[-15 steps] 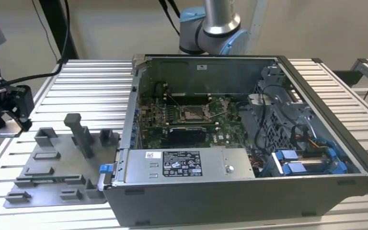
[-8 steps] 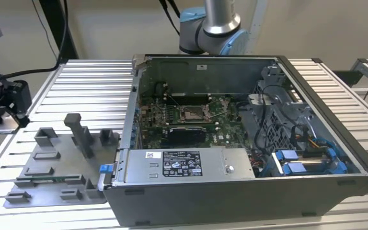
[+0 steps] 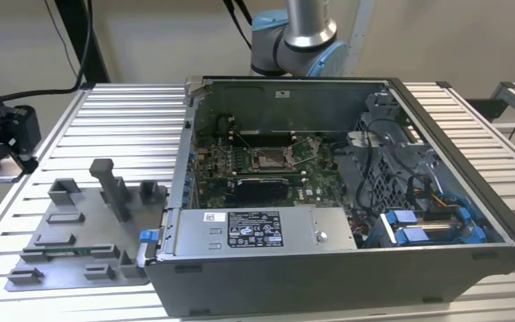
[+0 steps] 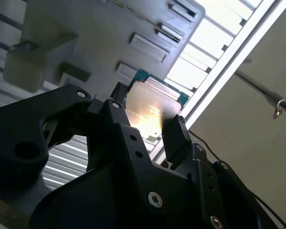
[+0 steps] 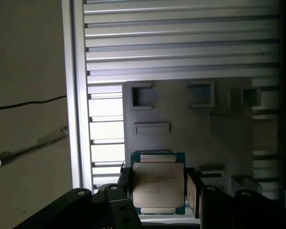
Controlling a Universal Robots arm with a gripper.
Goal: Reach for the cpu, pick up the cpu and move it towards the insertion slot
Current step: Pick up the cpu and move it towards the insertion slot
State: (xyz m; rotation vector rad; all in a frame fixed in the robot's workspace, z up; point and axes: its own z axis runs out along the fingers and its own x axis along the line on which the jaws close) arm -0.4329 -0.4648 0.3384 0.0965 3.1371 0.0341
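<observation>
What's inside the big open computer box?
A green motherboard with the insertion slot, cables and blue parts. The labelled metal box hides what's beneath.

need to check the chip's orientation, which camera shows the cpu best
The first wrist view: the cpu faces the camera nearly square-on, held in the gripper. The second wrist view shows the cpu obliquely, with glare on its face. The exterior view serves for the insertion slot.
</observation>
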